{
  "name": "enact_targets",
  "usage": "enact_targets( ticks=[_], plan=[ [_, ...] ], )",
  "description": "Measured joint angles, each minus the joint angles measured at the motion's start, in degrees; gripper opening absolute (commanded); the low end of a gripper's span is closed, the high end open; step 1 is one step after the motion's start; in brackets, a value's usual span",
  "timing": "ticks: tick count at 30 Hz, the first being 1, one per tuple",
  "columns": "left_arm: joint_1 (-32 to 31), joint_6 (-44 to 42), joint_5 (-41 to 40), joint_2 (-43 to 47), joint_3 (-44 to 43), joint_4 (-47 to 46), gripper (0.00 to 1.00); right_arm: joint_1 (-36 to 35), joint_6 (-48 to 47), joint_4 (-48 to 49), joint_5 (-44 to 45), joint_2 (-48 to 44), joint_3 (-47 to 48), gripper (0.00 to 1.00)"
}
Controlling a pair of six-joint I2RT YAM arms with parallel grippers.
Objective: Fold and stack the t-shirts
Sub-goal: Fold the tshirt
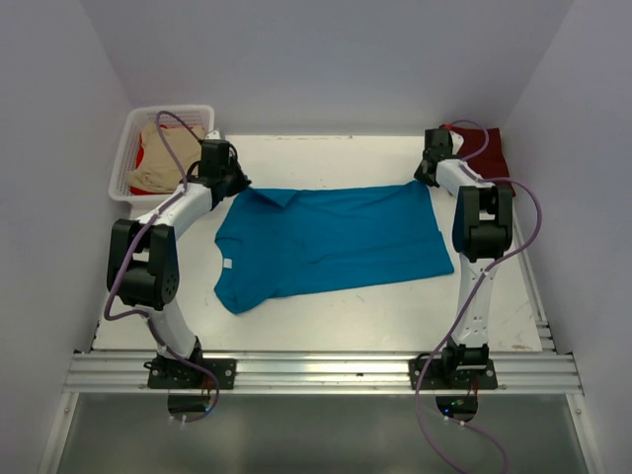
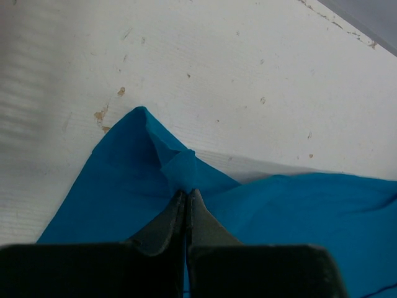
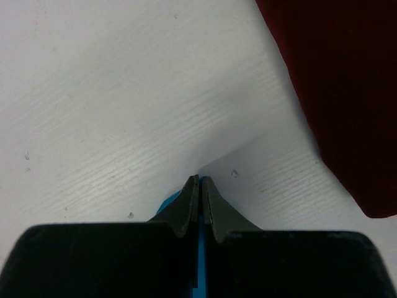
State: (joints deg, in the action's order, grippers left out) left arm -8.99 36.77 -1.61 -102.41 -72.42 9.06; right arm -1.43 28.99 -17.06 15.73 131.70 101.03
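– White table (image 1: 395, 306), pale walls on three sides. Where did the teal shirt (image 1: 326, 247) lie?
– Spread flat at the middle, with its neck label (image 1: 228, 264) toward 8 o'clock and its hem toward 3.
– And the grippers?
– The left gripper (image 2: 187, 194) was pinched tight on a bunched fold of teal cloth at the shirt's 10 o'clock corner. The right gripper (image 3: 200, 180) was clamped on the 2 o'clock corner, and a sliver of teal showed between its closed fingers.
– Anything beyond that?
– The maroon shirt (image 1: 491, 150) lay at the table's 1 o'clock corner, just past the right gripper and apart from the teal shirt. The basket (image 1: 173, 109) sat at 10 o'clock, holding a beige shirt (image 1: 163, 168), with a red shirt (image 1: 141, 160) showing at its edge.
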Motion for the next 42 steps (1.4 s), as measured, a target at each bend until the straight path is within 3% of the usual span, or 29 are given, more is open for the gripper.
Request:
enact_targets(
  ticks=[16, 29, 42],
  plan=[
    [0.0, -0.42, -0.07, 8.9, 0.44, 3.02, 0.0, 0.0, -2.03, 1.99, 2.8, -11.98, -8.81, 0.0],
    [0.0, -0.39, 0.37, 23.67, 14.64, 8.72, 0.0, 0.0, 0.66, 1.75, 2.8, -19.39, -24.15, 0.0],
    [0.0, -0.42, 1.31, 27.74, 21.27, 11.43, 0.0, 0.0, 1.03, 1.84, 3.26, -28.61, -31.3, 0.0]
  ],
)
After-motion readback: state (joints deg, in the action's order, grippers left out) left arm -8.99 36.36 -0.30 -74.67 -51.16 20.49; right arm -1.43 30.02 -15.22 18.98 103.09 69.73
